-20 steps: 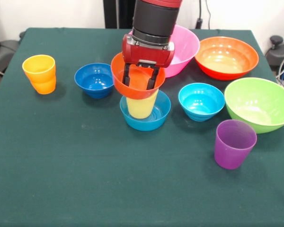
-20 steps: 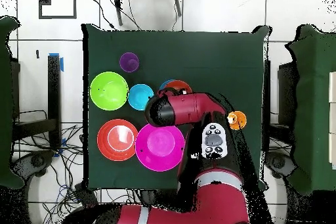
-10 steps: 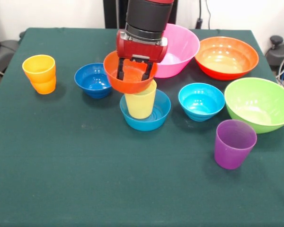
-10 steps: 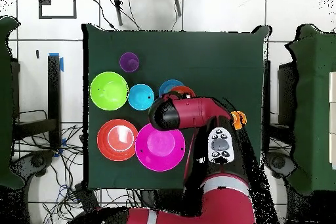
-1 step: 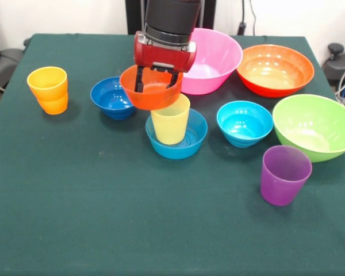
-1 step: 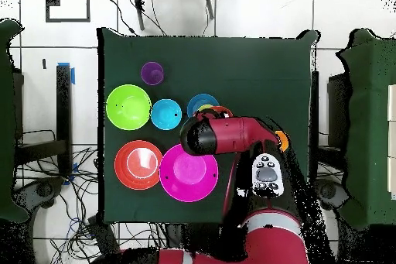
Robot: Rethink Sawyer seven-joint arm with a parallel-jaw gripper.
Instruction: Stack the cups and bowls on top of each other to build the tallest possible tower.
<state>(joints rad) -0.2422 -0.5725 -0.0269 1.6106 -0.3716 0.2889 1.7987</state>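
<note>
Hanging off to one side of the yellow cup (image 5: 170,122), the small orange-red bowl (image 5: 151,90) is held by the gripper (image 5: 156,83), both fingers spread inside it. The cup stands upright in the mid-blue bowl (image 5: 177,140) on the tabletop (image 5: 132,213). I reckon the bowl's underside could clip the cup's rim and tip it, or a hold from inside could let the bowl tilt and slide off when set down.
</note>
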